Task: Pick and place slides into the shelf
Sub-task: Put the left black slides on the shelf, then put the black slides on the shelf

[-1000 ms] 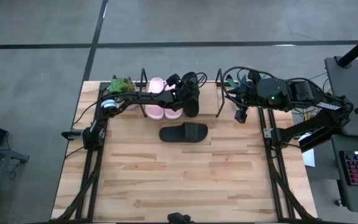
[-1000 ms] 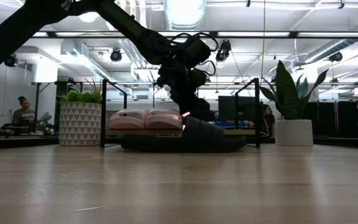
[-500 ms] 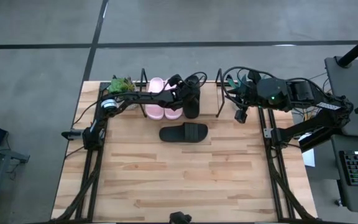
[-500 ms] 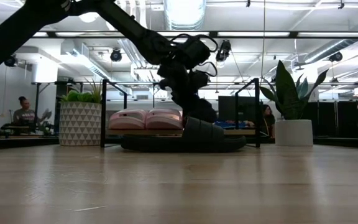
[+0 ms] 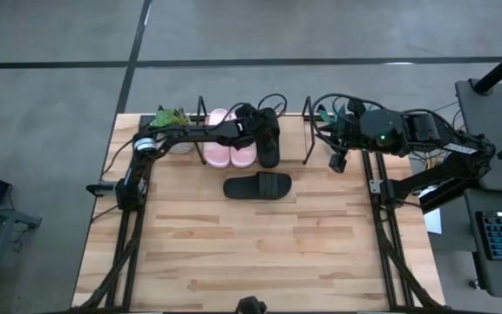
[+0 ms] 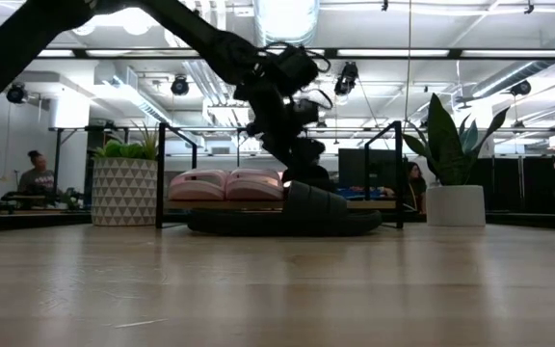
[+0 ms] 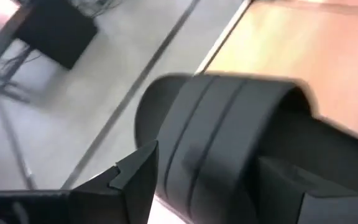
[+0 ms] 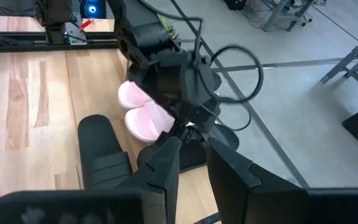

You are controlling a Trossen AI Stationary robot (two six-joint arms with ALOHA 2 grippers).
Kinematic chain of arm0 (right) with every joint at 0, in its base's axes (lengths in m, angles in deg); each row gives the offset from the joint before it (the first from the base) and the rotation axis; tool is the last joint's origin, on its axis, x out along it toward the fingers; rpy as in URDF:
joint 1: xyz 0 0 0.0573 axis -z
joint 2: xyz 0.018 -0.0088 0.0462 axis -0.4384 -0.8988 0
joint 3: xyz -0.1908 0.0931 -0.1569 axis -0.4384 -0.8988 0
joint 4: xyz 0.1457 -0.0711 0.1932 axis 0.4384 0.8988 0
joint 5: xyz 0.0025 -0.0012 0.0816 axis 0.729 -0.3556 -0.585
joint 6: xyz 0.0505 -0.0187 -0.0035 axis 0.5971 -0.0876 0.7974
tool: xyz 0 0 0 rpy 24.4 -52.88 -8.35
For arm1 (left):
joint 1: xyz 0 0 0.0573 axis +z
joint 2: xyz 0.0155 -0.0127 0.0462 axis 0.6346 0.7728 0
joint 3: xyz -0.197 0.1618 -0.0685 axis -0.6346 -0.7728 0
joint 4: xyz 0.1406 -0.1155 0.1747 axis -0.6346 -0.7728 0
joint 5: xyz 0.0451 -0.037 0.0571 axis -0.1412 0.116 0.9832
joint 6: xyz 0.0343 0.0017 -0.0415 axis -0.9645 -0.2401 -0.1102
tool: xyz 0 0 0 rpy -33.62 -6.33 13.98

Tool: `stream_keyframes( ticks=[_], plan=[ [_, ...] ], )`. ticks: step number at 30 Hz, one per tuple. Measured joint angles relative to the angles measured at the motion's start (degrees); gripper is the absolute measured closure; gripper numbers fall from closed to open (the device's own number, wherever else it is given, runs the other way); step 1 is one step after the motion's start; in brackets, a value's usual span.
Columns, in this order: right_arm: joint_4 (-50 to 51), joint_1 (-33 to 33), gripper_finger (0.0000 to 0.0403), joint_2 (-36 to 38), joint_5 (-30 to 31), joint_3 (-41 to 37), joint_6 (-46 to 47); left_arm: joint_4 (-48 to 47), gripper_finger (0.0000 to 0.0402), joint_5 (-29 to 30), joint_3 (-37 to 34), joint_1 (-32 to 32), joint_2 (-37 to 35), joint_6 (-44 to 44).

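Where slides [image 5: 232, 139] sit, nothing legible.

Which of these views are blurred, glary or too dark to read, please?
Left wrist view: motion-blurred, the black wide-strap slide sandal smeared, floor streaked. Low view: ceiling lights glare, so the left arm and the black slide on the table read as silhouettes. High view: evenly lit and sharp. Right wrist view: sharp on the pale pink slides, its own dark fingers soft.
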Motion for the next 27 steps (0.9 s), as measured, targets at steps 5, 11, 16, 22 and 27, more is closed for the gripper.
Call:
stream_keyframes(
  ticks=[5,11,16,22,27],
  plan=[
    [0.0,0.0,0.0330,0.0,0.0,0.0,-0.1,-5.7,0.0196,-8.5,0.1,0.1,-5.1,-0.9],
    [0.0,0.0,0.0330,0.0,0.0,0.0,-0.1,-12.8,0.0196,-13.5,0.1,0.1,-11.6,-1.8],
    [0.0,0.0,0.0330,0.0,0.0,0.0,-0.1,-16.9,0.0196,-25.7,0.0,0.0,-15.1,2.3],
    [0.0,0.0,0.0330,0.0,0.0,0.0,-0.1,-22.0,0.0196,-50.8,-0.7,-0.8,-15.0,15.0],
    [0.1,0.0,0.0330,0.0,0.0,-0.1,-0.1,-24.3,0.0196,-55.8,-4.0,-4.1,-14.8,20.1]
  ],
)
